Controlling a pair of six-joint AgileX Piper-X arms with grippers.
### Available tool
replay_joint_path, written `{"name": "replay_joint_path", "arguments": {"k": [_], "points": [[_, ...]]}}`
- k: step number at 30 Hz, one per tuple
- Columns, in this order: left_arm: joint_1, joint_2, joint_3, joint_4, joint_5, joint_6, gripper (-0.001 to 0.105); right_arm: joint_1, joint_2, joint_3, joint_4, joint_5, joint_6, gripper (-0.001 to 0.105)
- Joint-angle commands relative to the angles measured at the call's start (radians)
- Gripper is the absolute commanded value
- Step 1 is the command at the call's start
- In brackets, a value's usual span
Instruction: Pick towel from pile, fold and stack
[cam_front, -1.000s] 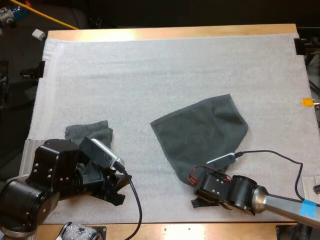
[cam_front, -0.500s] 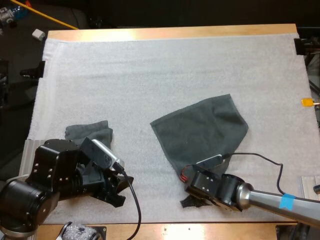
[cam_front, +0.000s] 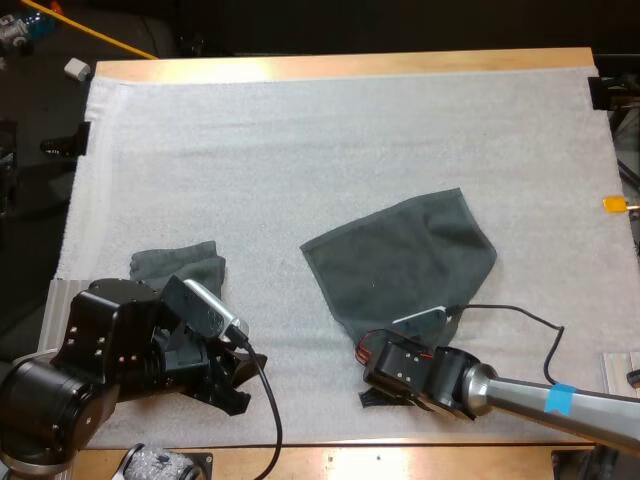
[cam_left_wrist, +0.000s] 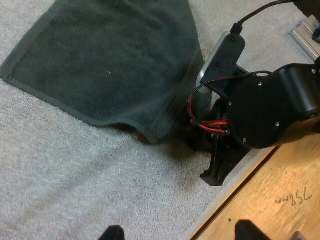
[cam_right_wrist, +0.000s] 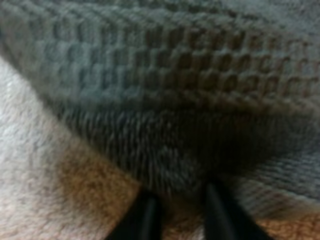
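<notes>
- Currently the right gripper (cam_front: 376, 397), fingers narrowly apart, sits at the near corner of the spread towel (cam_front: 400, 265), which extends far-right.
- By comparison, the left gripper (cam_front: 236, 383) stands wide, farther off.

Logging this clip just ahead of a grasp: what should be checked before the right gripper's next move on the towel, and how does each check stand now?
1. Right gripper open: ok, fingers apart.
2. Right gripper low at the near corner of the spread towel: ok.
3. Towel corner between the fingers: cannot tell; the edge seems just ahead of the tips.
4. Spread towel flat on the mat: not wholly; the near edge is raised.
5. Left gripper open and clear of the spread towel: ok.
6. Crumpled towel apart from the spread towel: ok.
</notes>
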Motion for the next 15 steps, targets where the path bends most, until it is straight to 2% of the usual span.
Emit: {"name": "replay_joint_path", "arguments": {"k": [1,7,15], "points": [[0.001,0.004,-0.001,0.004,0.011,0.0,0.046,-0.007,0.03,0.008,-0.008,0.011,0.001,0.001],[-0.004,-0.001,-0.001,-0.002,0.01,0.0,0.046,0.001,-0.008,-0.004,0.011,0.034,-0.012,0.0],[-0.006,-0.001,-0.005,-0.013,0.013,0.012,0.046,0.053,-0.125,-0.004,0.204,0.067,-0.069,0.0]]}}
